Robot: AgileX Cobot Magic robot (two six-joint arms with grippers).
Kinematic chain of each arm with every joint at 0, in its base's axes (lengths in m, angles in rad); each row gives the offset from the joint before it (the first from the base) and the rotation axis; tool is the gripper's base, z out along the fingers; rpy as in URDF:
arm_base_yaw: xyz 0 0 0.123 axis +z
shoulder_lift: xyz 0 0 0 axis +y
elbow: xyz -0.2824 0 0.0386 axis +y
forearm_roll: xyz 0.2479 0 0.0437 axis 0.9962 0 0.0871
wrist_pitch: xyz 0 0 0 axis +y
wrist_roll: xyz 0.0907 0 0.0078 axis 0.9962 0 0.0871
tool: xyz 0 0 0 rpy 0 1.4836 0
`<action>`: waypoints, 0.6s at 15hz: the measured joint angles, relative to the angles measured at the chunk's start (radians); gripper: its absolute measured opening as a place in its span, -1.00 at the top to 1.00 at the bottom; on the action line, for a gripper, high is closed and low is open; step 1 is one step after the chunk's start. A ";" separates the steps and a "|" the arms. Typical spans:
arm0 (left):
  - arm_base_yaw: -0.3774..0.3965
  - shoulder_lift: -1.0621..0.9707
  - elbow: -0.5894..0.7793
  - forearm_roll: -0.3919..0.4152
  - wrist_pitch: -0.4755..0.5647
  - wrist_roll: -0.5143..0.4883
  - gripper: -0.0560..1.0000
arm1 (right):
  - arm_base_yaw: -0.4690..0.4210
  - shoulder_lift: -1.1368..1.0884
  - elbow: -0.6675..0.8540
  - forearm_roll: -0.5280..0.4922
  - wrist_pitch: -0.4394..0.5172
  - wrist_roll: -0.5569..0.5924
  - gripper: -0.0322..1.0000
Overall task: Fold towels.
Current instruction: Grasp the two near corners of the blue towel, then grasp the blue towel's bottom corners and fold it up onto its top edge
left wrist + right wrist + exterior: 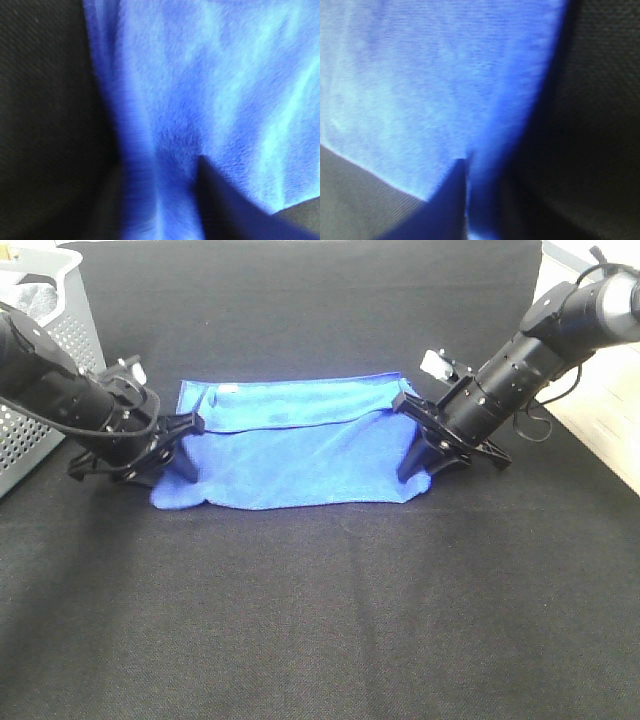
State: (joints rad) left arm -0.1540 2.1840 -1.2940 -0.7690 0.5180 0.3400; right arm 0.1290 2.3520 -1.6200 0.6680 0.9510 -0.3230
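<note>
The left pincer point(192, 452) and right pincer point(408, 440) each clamp a side edge of the blue towel point(300, 465).

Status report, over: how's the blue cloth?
Right gripper pinching royal-blue microfibre towel edge. Left gripper on opposite edge, grip unclear. Grey plastic basket well aside.

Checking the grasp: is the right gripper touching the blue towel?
Touching: right wrist view shows the right gripper pinching a fold of the blue towel.

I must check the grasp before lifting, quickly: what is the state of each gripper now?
Left gripper: closed on the blue towel, at its left edge.
Right gripper: closed on the same towel, at its right edge.
</note>
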 joint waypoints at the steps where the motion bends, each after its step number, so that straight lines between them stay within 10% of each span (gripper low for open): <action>1: 0.000 0.004 0.000 0.001 0.009 0.000 0.62 | 0.000 0.002 0.000 -0.006 -0.002 0.004 0.87; 9: 0.003 -0.168 0.177 0.137 0.162 -0.079 0.88 | 0.001 -0.201 0.284 -0.041 -0.034 0.040 0.94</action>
State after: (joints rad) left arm -0.1510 2.0160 -1.1170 -0.6320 0.6800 0.2610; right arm 0.1300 2.1510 -1.3360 0.6270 0.9170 -0.2830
